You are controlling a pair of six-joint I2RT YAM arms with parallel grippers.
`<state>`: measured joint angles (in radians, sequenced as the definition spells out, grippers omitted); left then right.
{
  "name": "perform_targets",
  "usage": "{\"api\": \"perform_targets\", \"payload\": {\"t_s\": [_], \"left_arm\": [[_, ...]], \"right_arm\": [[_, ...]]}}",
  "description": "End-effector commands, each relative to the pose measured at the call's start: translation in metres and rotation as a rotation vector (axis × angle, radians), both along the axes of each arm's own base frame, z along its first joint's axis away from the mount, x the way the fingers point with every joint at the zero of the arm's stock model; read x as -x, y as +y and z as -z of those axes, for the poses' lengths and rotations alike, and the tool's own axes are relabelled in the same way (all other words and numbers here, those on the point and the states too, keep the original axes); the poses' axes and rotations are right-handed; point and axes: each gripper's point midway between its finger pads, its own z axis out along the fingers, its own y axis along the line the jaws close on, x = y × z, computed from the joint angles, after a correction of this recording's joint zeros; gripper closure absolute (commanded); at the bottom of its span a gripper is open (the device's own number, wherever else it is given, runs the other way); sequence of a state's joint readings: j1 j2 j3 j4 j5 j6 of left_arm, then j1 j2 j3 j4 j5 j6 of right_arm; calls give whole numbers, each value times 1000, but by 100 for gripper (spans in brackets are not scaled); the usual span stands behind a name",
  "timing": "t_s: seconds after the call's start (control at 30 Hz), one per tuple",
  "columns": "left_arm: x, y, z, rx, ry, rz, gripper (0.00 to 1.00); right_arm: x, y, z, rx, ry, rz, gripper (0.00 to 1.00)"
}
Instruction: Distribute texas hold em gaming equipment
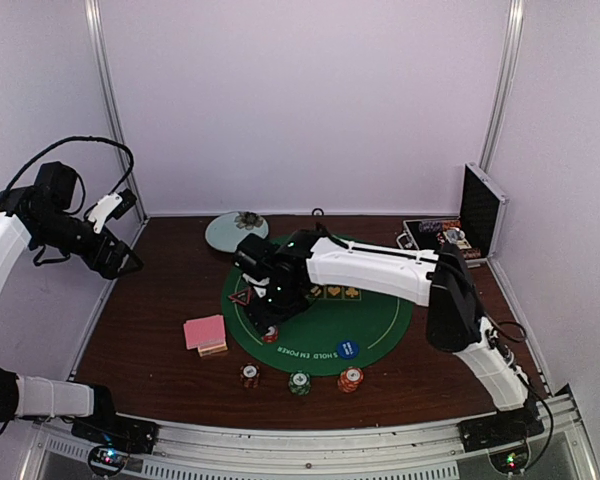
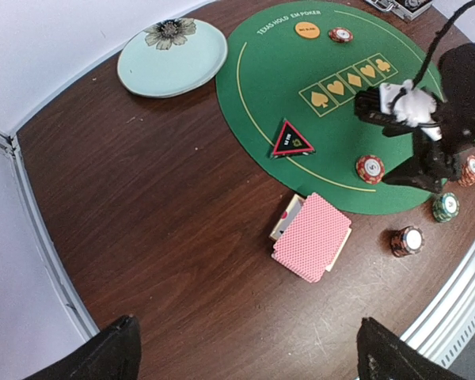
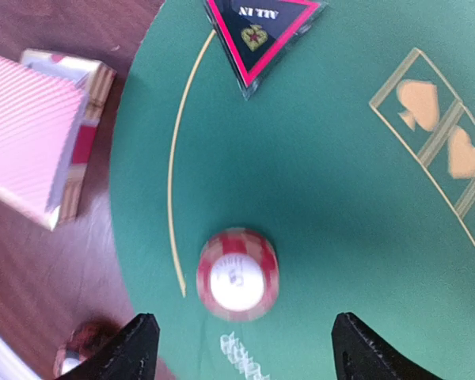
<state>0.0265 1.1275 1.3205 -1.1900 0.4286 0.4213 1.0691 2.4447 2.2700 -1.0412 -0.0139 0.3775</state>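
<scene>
**On the green mat [image 1: 380, 300], near its left edge: red-orange chip stack [image 1: 270, 335] upright, ungripped**

From above: right gripper [image 1: 265, 320] low over that stack. Left gripper [image 1: 120, 258] raised at the far left, well off the table [image 1: 150, 330]. Triangle marker [image 1: 242, 297] just beyond the stack. Pink-backed cards [image 1: 204, 331] on bare wood left of the mat. Blue disc [image 1: 347, 349] by the mat's near rim. Three chip stacks [image 1: 299, 383] in a row off the mat in front. Case [image 1: 480, 215] far right, lid upright, contents too small to tell. Plate [image 1: 230, 232] at the far edge.

From the left wrist: own fingers [image 2: 115, 348] spread wide, holding nothing. Plate showing only a flower motif. Orange disc [image 2: 306, 31] at the mat's far side.

From the right wrist: fingers [image 3: 134, 348] parted wider than the stack, not touching it. Marker reading "ALL IN", one corner aimed at the stack. Cards flat, backs up, askew on a card box [image 3: 91, 87].
</scene>
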Motion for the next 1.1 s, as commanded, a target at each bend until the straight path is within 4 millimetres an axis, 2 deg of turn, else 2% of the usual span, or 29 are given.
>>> {"api": "perform_targets", "payload": {"t_s": [0.0, 0.1, 0.17, 0.3, 0.4, 0.53, 0.63, 0.77, 1.07], "left_arm": [[3, -1, -11, 9, -31, 12, 3], [3, -1, -9, 9, -26, 11, 3], [2, -1, -9, 7, -26, 11, 3], [2, -1, -11, 9, -30, 12, 3], [3, -2, -10, 11, -26, 12, 2], [3, -1, -9, 12, -22, 11, 2], [2, -1, -9, 11, -22, 10, 2], [3, -1, -10, 7, -27, 9, 2], [2, -1, -10, 6, -26, 10, 2]], "right_arm": [[20, -31, -81, -68, -42, 1, 19], [34, -71, -91, -30, -50, 40, 20], [49, -98, -88, 4, -29, 62, 22], [81, -151, -71, 93, 47, 108, 23], [105, -173, -53, 129, 95, 122, 20], [121, -180, -36, 153, 113, 127, 15], [127, -175, -18, 159, 148, 122, 14], [125, -168, -2, 174, 157, 114, 14], [116, -155, 14, 205, 148, 88, 19]]}}
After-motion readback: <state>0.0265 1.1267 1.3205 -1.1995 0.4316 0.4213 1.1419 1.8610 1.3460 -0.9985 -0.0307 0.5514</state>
